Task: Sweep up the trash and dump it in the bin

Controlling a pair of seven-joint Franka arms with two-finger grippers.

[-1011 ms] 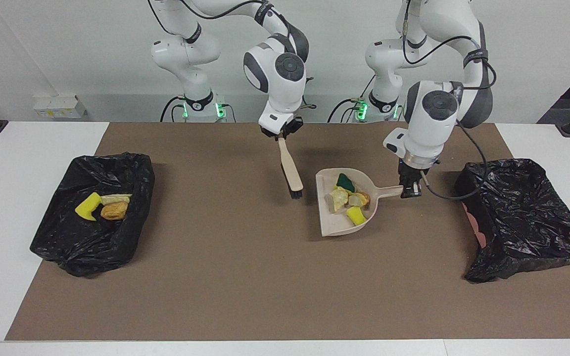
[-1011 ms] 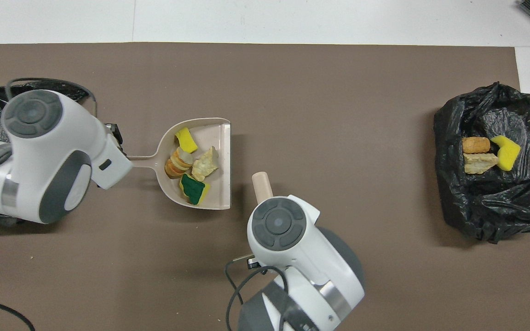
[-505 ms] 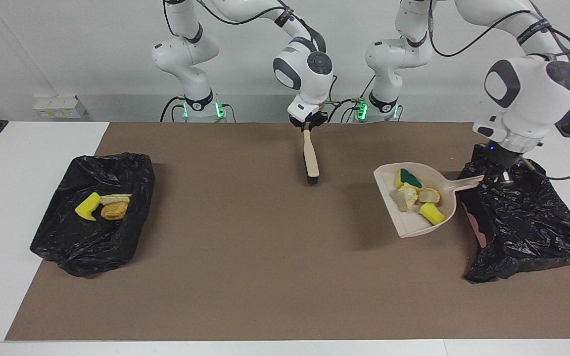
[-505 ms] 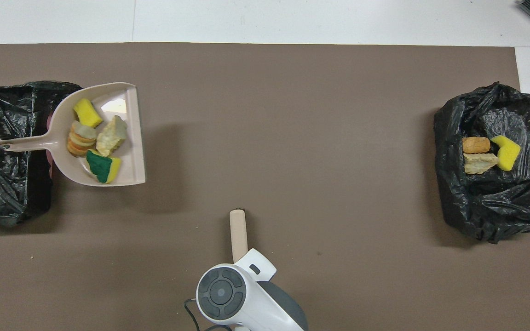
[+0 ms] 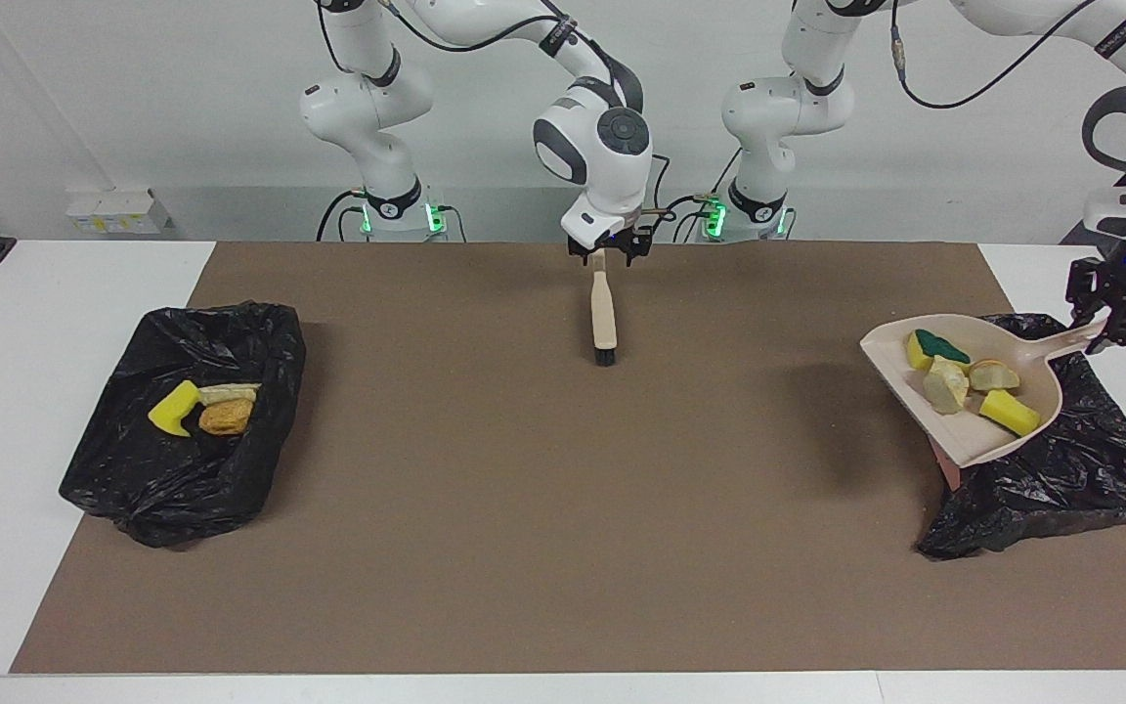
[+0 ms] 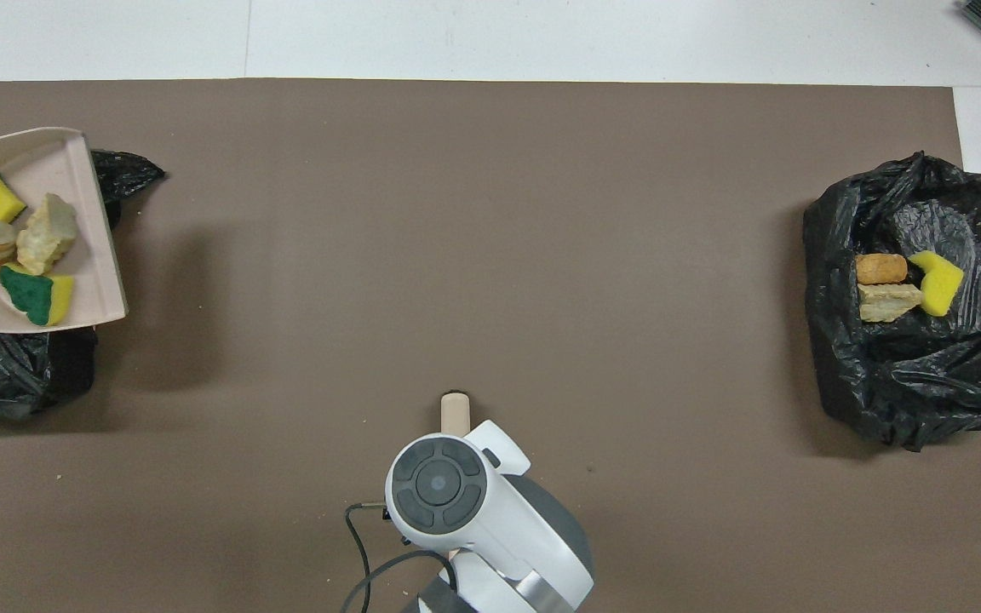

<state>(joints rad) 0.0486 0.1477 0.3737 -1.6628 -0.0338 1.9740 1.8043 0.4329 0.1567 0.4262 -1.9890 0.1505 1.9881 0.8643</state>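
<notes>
Left gripper [image 5: 1113, 323]: clenched on the handle tip of the beige plastic dustpan [image 5: 975, 445], which it held raised over the crumpled black plastic bin bag [image 5: 1061, 479] at the left arm's end of the table. The pan's long axis ran from the gripper out toward the table's middle, its open mouth pointing to the right arm's end. Four pieces of trash [image 5: 964, 383], yellow-and-green sponge and pale foam lumps, lay in the pan just beside the gripper, toward the handle end.

Right gripper [image 5: 608, 254]: at the top of the beige wooden brush [image 5: 603, 313] over the brown mat [image 5: 563, 508]. The brush ran straight away from the robots below it, black bristles at the end away from the gripper. Whether it gripped the brush could not be determined.

Three further scraps [image 5: 203, 409], yellow, pale and orange-brown, lay in the second black bag [image 5: 182, 484] at the right arm's end, well apart from both grippers.
</notes>
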